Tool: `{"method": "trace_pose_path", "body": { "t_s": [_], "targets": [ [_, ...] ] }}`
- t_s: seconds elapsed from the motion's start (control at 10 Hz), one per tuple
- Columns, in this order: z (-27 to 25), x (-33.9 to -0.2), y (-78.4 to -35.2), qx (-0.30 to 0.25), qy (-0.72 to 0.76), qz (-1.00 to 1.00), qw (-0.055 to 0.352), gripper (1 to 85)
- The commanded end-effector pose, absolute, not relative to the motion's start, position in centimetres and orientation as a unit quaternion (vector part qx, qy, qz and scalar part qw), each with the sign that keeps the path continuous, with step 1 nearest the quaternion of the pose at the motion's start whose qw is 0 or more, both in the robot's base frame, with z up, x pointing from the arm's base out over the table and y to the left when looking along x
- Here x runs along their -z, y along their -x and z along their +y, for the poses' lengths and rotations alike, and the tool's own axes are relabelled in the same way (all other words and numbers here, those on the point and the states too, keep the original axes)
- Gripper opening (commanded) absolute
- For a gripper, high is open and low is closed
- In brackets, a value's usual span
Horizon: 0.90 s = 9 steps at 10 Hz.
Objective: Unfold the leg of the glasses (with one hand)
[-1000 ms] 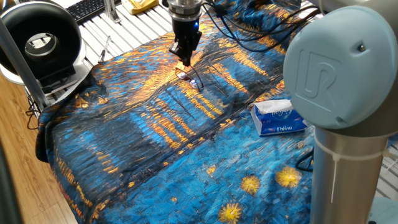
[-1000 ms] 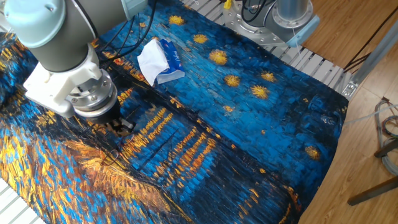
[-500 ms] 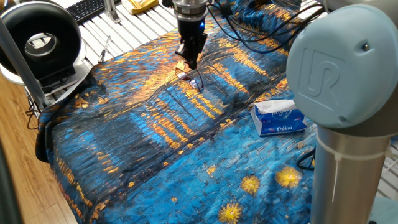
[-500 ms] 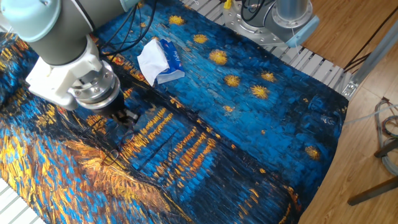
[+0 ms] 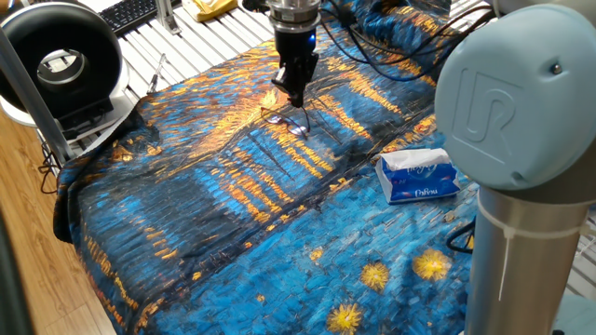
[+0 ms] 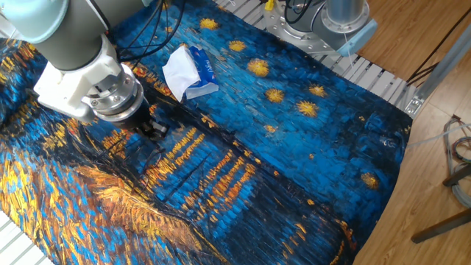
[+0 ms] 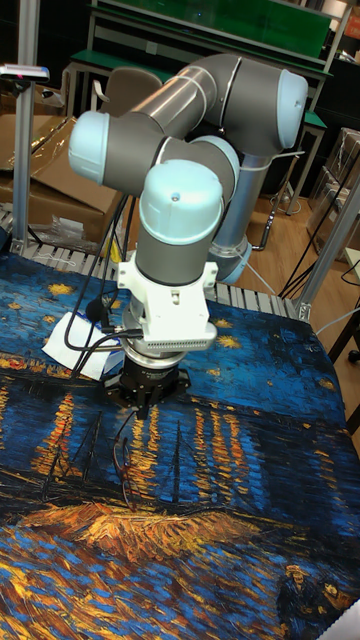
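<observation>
The glasses [image 5: 282,118] lie on the blue and orange painted cloth [image 5: 233,214], small, with a thin dark wire frame. My black gripper [image 5: 296,97] hangs straight down just above and behind them, its blue light on and its fingers close together. A thin leg runs from the fingertips down to the frame, so the gripper looks shut on it. In the tall fixed view the gripper [image 7: 138,408] is above the wire frame [image 7: 122,455]. In the other fixed view the gripper [image 6: 156,130] shows, but the glasses are faint against the cloth.
A blue tissue pack [image 5: 419,177] lies on the cloth to the right of the glasses. Black cables [image 5: 372,46] run behind the gripper. A black ring-shaped fan [image 5: 65,60] and a keyboard [image 5: 130,14] sit off the cloth at the back left. The arm's large joint [image 5: 521,112] fills the right foreground.
The gripper has moved a little to the right and forward over the cloth, its fingers still together. The frame of the glasses has stayed almost in place.
</observation>
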<state>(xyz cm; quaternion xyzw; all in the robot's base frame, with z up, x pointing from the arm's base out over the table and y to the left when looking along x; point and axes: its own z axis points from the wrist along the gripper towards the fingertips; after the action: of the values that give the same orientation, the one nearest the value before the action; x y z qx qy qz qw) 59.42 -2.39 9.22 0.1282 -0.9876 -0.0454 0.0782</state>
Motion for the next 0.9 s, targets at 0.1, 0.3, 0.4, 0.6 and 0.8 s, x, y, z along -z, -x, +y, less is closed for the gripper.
{"method": "trace_pose_path", "body": {
  "t_s": [0.1,0.3,0.4,0.6,0.8],
  "targets": [
    [-2.4,-9.6,-60.1,0.035,-0.134,-0.988,0.072,1.0],
    [-2.0,-10.0,-60.9,0.026,-0.132,-0.988,0.069,1.0],
    [-1.8,-10.3,-61.2,0.019,-0.131,-0.989,0.068,1.0],
    [-1.4,-10.6,-61.5,0.013,-0.131,-0.989,0.068,1.0],
    [-1.5,-10.7,-62.2,0.0,-0.135,-0.989,0.062,1.0]
  ]
}}
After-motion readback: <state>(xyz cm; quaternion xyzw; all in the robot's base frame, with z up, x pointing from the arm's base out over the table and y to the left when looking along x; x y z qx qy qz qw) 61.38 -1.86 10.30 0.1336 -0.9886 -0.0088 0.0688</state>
